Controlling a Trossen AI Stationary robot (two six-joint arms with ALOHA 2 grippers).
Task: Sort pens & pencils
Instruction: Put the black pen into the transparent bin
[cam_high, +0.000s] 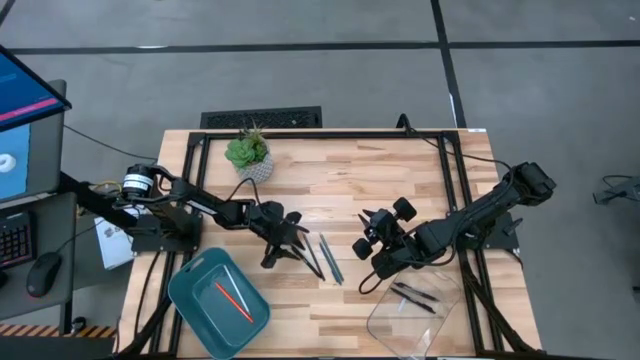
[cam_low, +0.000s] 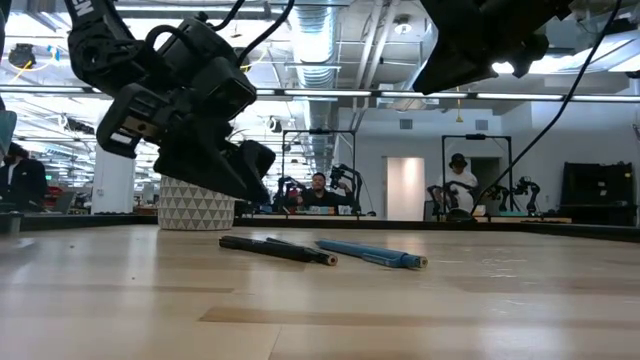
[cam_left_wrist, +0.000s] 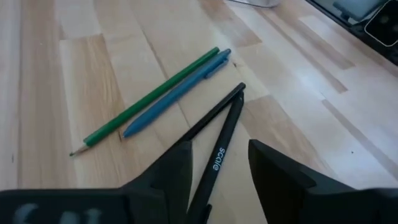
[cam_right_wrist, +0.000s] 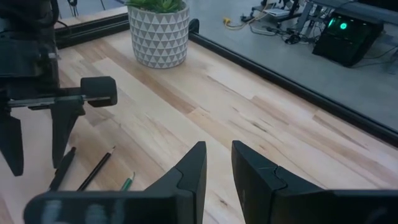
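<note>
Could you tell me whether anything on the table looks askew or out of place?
Nothing looks spilled or damaged. Only the slim black pen and black pencil are askew: they lie crossed in a narrow V before the open left gripper, while the green pencil and teal-blue pen lie neatly parallel beside them.

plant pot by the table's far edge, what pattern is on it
White with a grey triangle pattern on the plant pot; the right wrist view shows it best.
</note>
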